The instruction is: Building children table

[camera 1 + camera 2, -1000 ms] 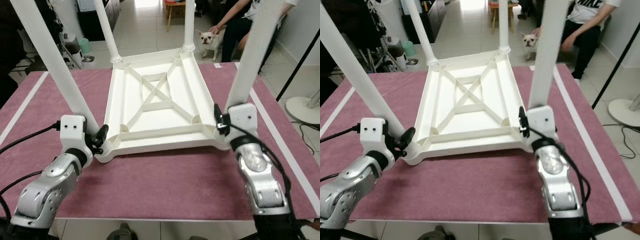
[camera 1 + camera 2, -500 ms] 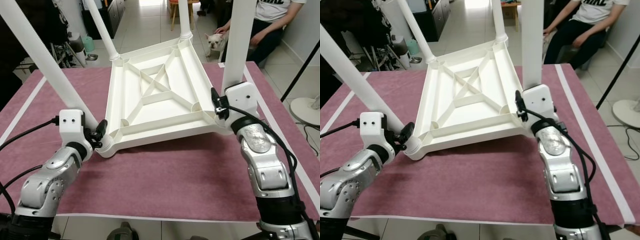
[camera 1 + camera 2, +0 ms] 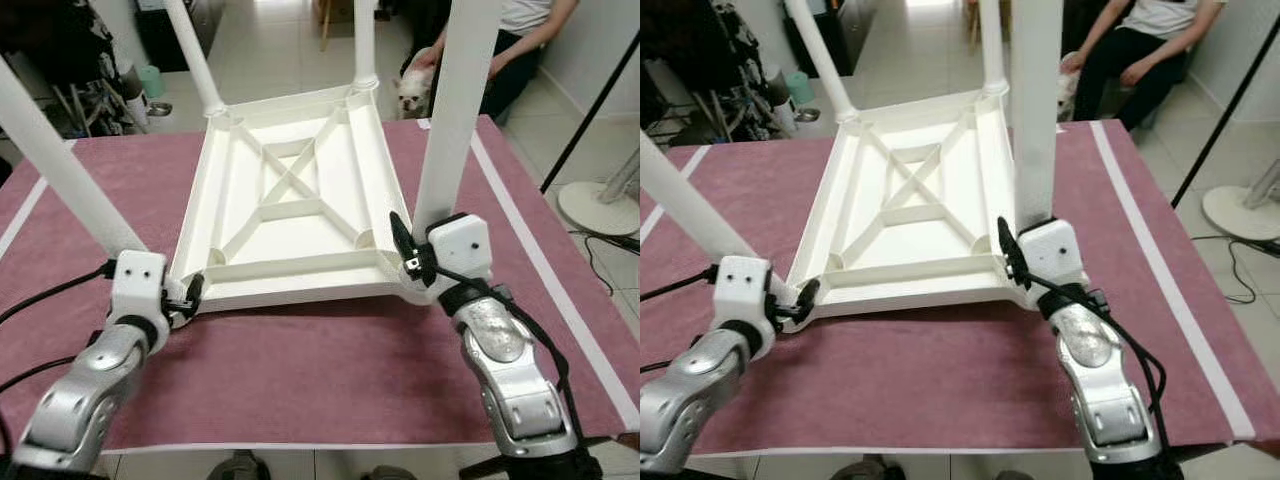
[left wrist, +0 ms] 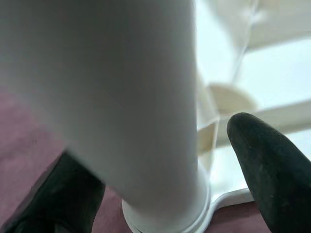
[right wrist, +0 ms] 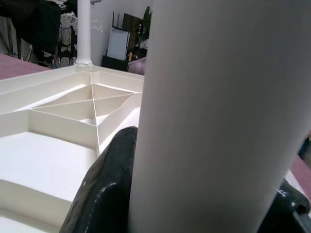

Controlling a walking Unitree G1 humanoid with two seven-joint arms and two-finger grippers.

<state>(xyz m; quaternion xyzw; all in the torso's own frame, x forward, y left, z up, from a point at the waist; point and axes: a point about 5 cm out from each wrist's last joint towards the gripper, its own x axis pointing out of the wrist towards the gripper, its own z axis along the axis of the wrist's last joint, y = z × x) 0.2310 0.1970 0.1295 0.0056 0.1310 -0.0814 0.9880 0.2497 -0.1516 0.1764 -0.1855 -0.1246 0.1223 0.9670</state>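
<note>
Overhead, a white plastic children's table (image 3: 290,205) lies upside down on the maroon cloth-covered surface (image 3: 330,360), ribbed underside up. Left wrist view: the left gripper (image 4: 160,179) has its jaws open around the near-left leg (image 4: 121,97). Right wrist view: the right gripper (image 5: 194,204) clamps the near-right leg (image 5: 218,111) (smooth, round).

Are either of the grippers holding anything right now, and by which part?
Only the right one is. The left gripper is open around the near-left table leg just above its socket; the right gripper clamps the near-right table leg at its base.
</note>
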